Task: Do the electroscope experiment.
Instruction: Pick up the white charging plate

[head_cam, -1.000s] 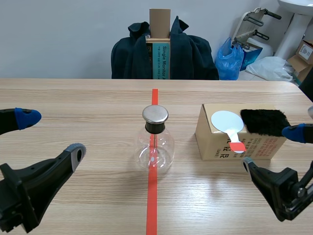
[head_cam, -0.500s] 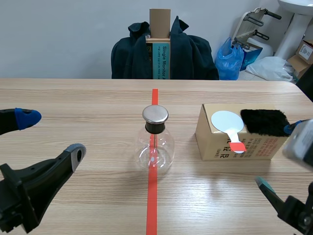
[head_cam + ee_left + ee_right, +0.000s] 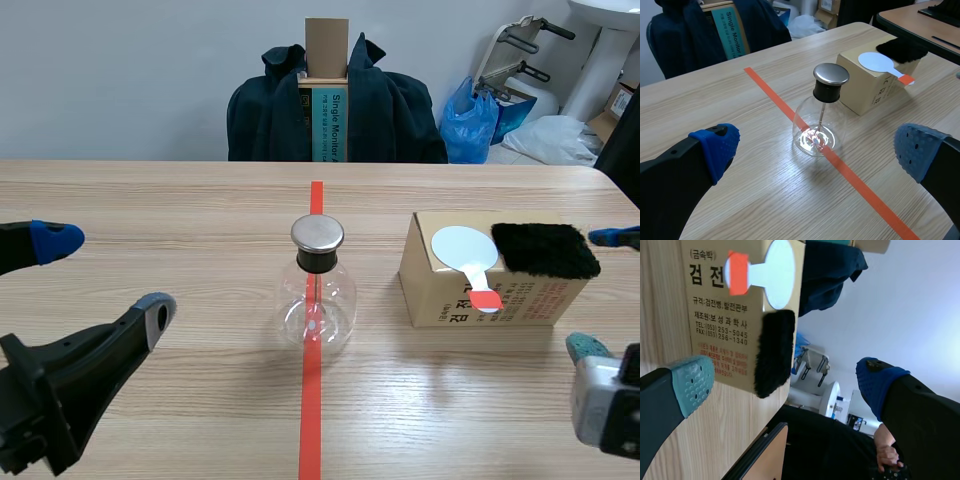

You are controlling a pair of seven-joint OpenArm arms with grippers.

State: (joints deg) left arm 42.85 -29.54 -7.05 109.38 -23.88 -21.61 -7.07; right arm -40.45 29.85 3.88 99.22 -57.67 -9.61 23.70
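Scene view: left gripper (image 3: pixel 105 275) and right gripper (image 3: pixel 598 292) both gape wide, empty. To my eye, the right one should pinch the black fur (image 3: pixel 545 250) squarely, clear of the white paddle (image 3: pixel 462 246) to its left.

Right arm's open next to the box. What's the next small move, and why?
Probably bring the right gripper in over the box and line its open jaws up on the black fur pad. It holds nothing, the left gripper is open too, and the fur pad and white paddle lie untouched on the box, so a pickup likely comes before anything at the flask.
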